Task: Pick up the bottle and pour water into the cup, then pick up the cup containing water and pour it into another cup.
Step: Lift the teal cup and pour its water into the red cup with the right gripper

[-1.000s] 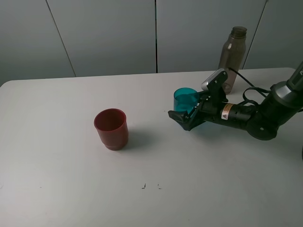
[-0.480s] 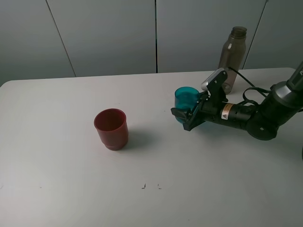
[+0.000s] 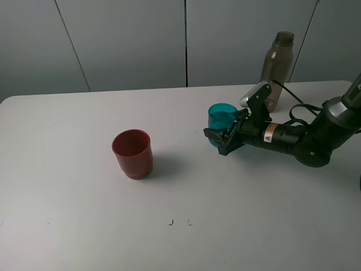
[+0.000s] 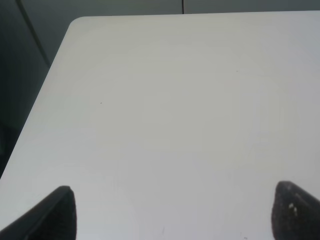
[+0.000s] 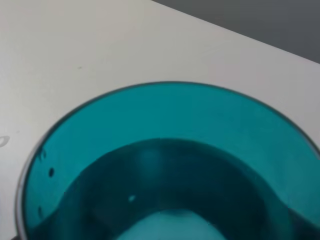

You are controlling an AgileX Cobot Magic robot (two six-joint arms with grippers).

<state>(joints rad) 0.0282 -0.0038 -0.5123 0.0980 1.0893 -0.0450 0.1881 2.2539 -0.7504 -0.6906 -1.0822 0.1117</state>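
Note:
The teal cup [image 3: 221, 116] stands upright right of the table's middle, and my right gripper [image 3: 218, 137] is shut on its lower part, reaching in from the right. The right wrist view is filled by the cup [image 5: 165, 150], seen from above its rim; that gripper's fingers are hidden there. The grey-brown bottle [image 3: 278, 68] stands upright, capless, behind the right arm near the table's back edge. The red cup [image 3: 132, 153] stands alone left of centre. In the left wrist view my left gripper [image 4: 175, 215] is open over bare tabletop, holding nothing.
The white table [image 3: 67, 214] has two tiny dark marks [image 3: 179, 222] near its front. A black cable [image 3: 293, 99] runs from the right arm past the bottle. Grey wall panels rise behind the table's back edge.
The right gripper's fingers have closed onto the teal cup, which shifted slightly. The bottle and the red cup have not moved.

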